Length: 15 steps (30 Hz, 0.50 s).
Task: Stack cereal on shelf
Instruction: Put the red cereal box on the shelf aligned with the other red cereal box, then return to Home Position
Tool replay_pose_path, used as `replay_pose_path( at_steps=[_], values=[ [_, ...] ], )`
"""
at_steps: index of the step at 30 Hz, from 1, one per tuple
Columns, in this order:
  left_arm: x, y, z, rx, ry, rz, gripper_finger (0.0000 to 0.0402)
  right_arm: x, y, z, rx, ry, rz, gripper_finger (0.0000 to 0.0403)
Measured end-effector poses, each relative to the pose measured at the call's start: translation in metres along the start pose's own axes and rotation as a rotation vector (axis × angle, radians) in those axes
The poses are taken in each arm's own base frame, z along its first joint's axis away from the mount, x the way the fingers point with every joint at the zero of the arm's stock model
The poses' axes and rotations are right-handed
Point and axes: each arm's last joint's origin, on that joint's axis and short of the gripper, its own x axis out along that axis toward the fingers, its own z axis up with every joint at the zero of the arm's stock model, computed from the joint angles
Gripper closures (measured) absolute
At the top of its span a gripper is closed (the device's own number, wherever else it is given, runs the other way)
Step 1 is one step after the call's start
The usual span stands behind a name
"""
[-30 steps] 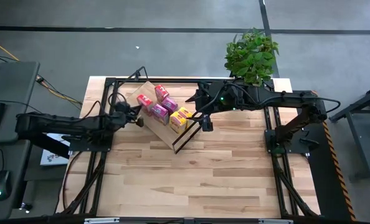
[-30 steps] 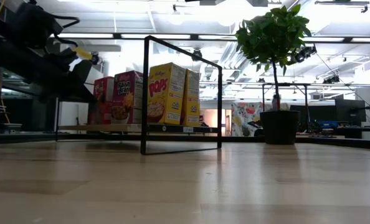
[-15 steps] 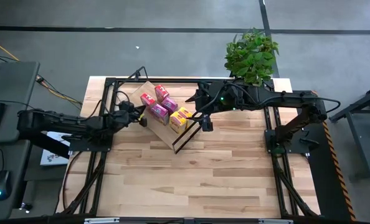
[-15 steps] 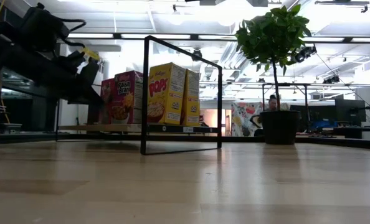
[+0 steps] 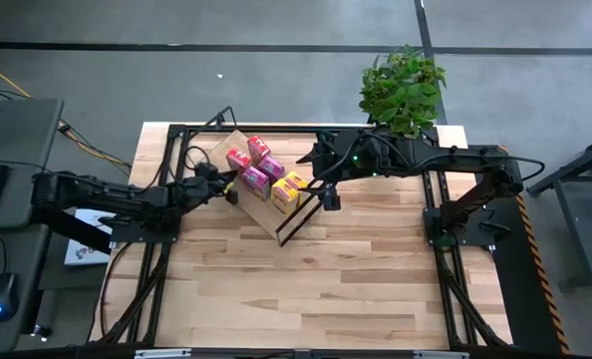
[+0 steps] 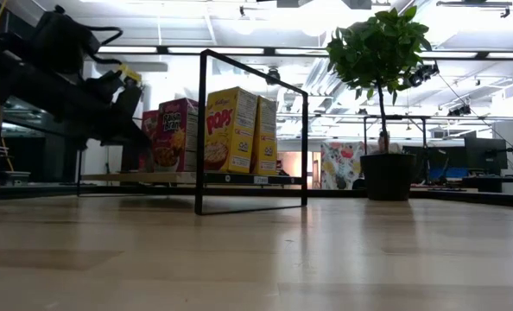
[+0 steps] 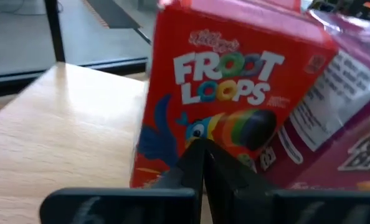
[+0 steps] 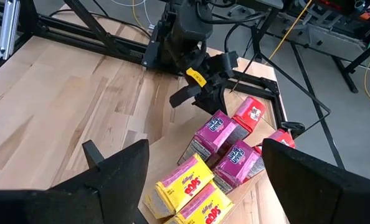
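Observation:
Six small cereal boxes stand upright on the light wood shelf board (image 5: 238, 202), whose black wire frame (image 5: 294, 221) is at its near-right end. Two are red (image 5: 238, 159) (image 5: 259, 148), two pink-purple (image 5: 255, 181) (image 5: 272, 167), two yellow (image 5: 284, 195) (image 5: 295, 182). My left gripper (image 5: 227, 185) (image 6: 141, 111) is shut at the shelf's left end, against the nearer red box. My right gripper (image 5: 328, 199) hangs open just right of the yellow boxes, touching nothing; its wrist view looks down on the boxes (image 8: 219, 130). My left gripper comes level from the table's left, and its shut fingertips (image 7: 201, 163) meet the low part of the red Froot Loops box's front face (image 7: 225, 134). The box stands upright on the shelf board, beside a pink-purple box (image 7: 353, 124).
A potted green plant (image 5: 403, 88) (image 6: 386, 164) stands at the table's far right corner. Black frame rails (image 5: 431, 214) run along the table's left, right and far sides. Bare butcher-block tabletop (image 5: 306, 289) fills the near half.
My left gripper has moved toward the table's right, up to the red box at the shelf's left end, with its fingers staying shut. The right arm has kept still.

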Motion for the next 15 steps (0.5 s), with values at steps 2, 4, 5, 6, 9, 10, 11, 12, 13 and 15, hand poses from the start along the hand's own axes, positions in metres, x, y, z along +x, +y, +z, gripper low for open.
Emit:
replay_pose_path(
  at_steps=[2,4,5,6,9,10,11,12,13,15],
  values=[
    [0.000,0.000,-0.001,0.009,0.010,-0.006,0.0401,0.000,0.000,0.000,0.000,0.000,0.000,0.0098],
    [0.000,0.000,-0.001,0.039,0.012,-0.014,0.0401,0.000,0.000,0.000,0.000,0.000,0.000,0.0098],
    [0.000,-0.001,0.000,0.053,0.008,-0.022,0.0401,0.000,0.000,0.000,0.000,0.000,0.000,0.0098],
    [-0.001,-0.001,0.002,0.061,-0.002,-0.032,0.0401,0.000,0.000,0.000,0.000,0.000,-0.001,0.0098],
    [-0.004,-0.006,0.014,0.094,-0.041,-0.083,0.0401,0.000,-0.001,0.000,0.004,0.007,-0.023,0.0098],
    [-0.006,-0.008,0.019,0.111,-0.050,-0.101,0.0401,0.000,-0.001,0.000,0.006,0.012,-0.036,0.0098],
    [-0.008,-0.010,0.024,0.125,-0.054,-0.121,0.0401,0.000,-0.001,0.000,0.007,0.015,-0.043,0.0098],
    [-0.011,-0.011,0.029,0.138,-0.062,-0.134,0.0401,0.000,-0.001,-0.001,0.007,0.017,-0.047,0.0098],
    [-0.013,-0.013,0.036,0.157,-0.065,-0.148,0.0401,0.000,-0.001,-0.001,0.005,0.021,-0.050,0.0098],
    [-0.020,-0.016,0.048,0.195,-0.068,-0.179,0.0401,0.000,-0.001,-0.001,-0.001,0.028,-0.050,0.0098]
  ],
)
